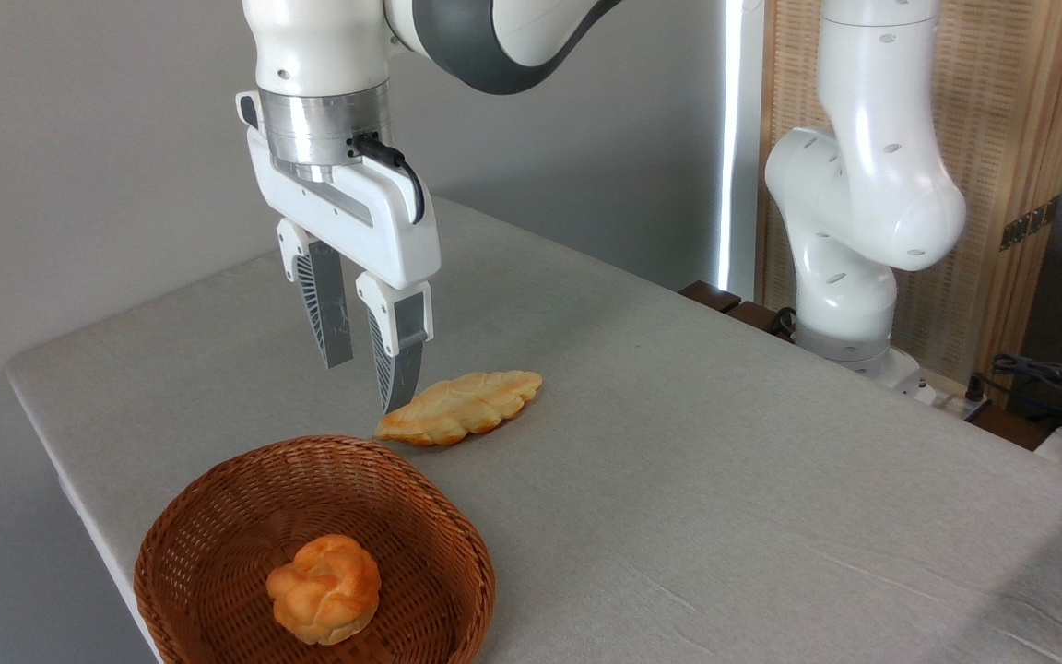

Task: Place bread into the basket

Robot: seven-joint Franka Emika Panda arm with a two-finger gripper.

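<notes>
Gripper [367,373] jaws fully open, empty, above basket, braided loaf flat on bench [725,480], long axis near-left to far-right

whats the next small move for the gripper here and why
Probably shift right and lower over the bread's middle. The gripper hangs open above the basket, holding nothing, and the bread lies on the table just outside the basket, which holds only a round bun.

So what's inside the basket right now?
Inside the basket sits one small knotted bun. The long bread lies outside on the table. The bun hides the weave under it.
</notes>
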